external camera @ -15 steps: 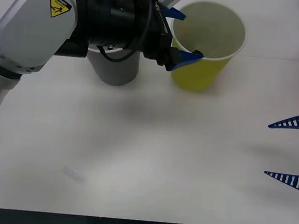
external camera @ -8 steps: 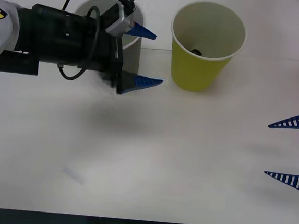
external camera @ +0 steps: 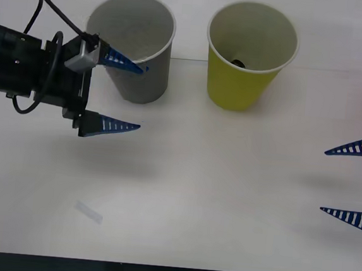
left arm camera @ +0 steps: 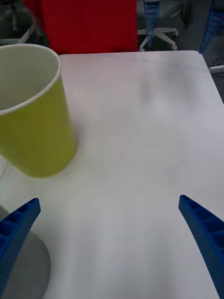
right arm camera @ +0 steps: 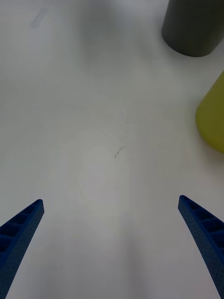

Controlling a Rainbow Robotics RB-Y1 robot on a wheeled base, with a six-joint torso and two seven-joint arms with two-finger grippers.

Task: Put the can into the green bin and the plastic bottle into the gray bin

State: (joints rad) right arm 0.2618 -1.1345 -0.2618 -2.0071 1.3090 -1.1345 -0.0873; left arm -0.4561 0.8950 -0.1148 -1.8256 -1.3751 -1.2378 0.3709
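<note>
The green bin [external camera: 247,84] stands upright at the back of the table, right of centre. A small dark shape on its bottom [external camera: 238,62] is the can, mostly hidden by the wall. The gray bin [external camera: 132,80] stands upright to its left. The plastic bottle is out of view. My left gripper [external camera: 140,98] hovers open and empty just in front of the gray bin, one finger across its front wall. My right gripper [external camera: 324,181] hovers open and empty at the table's right edge. The wrist views show the green bin [left arm camera: 35,126] [right arm camera: 213,117] and the gray bin [right arm camera: 193,28].
A small clear scrap [external camera: 89,211] lies on the white table [external camera: 214,195] near the front left. Beyond the far table edge are a red panel [left arm camera: 84,23] and an office chair [left arm camera: 156,28].
My left arm has drawn back from over the green bin, moving left and toward the front, and its open gripper now sits in front of the gray bin. The right arm has not moved.
</note>
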